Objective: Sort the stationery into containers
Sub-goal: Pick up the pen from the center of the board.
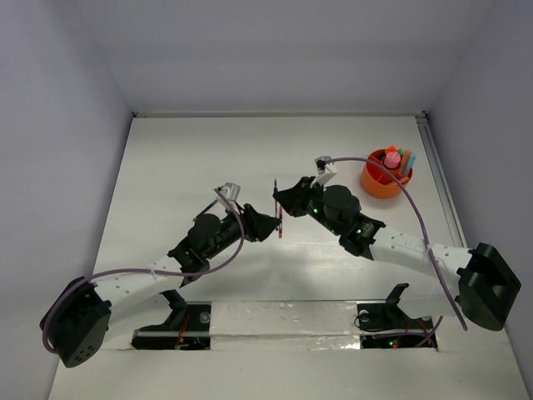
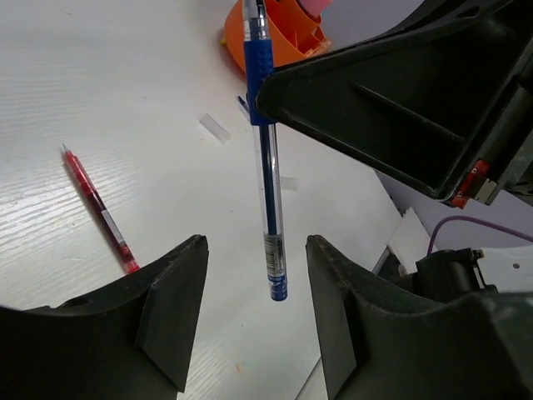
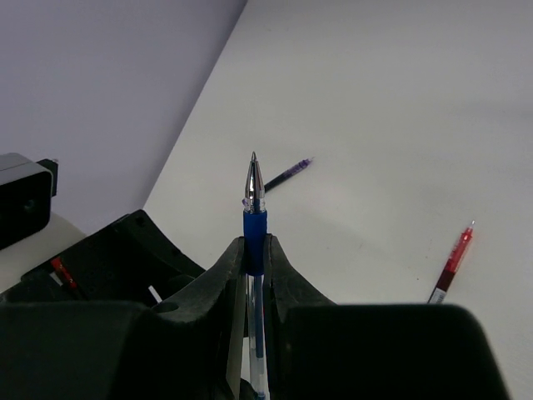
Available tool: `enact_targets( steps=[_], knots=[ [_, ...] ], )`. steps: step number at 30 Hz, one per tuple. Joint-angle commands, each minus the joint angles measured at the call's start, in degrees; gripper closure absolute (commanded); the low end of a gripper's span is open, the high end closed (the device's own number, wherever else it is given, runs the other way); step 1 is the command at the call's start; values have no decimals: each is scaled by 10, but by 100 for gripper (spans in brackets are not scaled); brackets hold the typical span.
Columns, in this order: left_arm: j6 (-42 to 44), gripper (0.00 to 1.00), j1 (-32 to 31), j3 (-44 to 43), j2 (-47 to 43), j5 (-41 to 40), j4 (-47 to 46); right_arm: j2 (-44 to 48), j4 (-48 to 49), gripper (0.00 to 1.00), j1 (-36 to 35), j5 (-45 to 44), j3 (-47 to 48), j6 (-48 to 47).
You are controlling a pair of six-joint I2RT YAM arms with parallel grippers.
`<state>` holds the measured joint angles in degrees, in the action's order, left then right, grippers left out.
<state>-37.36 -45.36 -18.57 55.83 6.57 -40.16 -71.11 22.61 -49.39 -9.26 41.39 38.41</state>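
Observation:
My right gripper (image 1: pixel 280 200) (image 3: pixel 255 243) is shut on a blue pen (image 2: pixel 266 167) (image 3: pixel 254 187) at its blue grip, holding it off the table over the middle. The pen's rear end hangs between the fingers of my left gripper (image 1: pixel 270 223) (image 2: pixel 256 243), which stands open and does not touch it. A thin red pen (image 2: pixel 98 210) (image 3: pixel 452 262) (image 1: pixel 281 228) lies on the white table below the two grippers. The round orange container (image 1: pixel 380 185) (image 2: pixel 283 37) stands at the right back with several stationery pieces (image 1: pixel 396 157) upright in it.
Two small white strips (image 2: pixel 215 127) lie on the table near the container. In the right wrist view a thin dark purple pen shows on the table. Walls close the table on the left, back and right.

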Motion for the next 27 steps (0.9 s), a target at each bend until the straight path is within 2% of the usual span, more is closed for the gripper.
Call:
enact_targets(
  steps=[1, 3, 6, 10, 17, 20, 27],
  knots=[
    [4, 53, -3, -28, 13, 30, -68, -7, 47, 100, 3, 22, 5, 5],
    [7, 61, -3, -32, 17, 30, -73, -13, 49, 100, 3, 27, 6, 8],
    [13, 66, -3, -36, 25, 26, -75, -17, 51, 100, 3, 37, 7, 11],
    [20, 79, -3, -40, 32, 25, -79, -21, 50, 100, 3, 43, 5, 14],
    [20, 76, -3, -45, 49, 44, -85, -18, 65, 100, 3, 47, -1, 23],
    [19, 72, -3, -42, 46, 47, -80, -14, 70, 100, 9, 48, -2, 28],
    [26, 75, -3, -37, 25, 37, -63, 4, 66, 100, 14, 33, -7, 24]
  ],
)
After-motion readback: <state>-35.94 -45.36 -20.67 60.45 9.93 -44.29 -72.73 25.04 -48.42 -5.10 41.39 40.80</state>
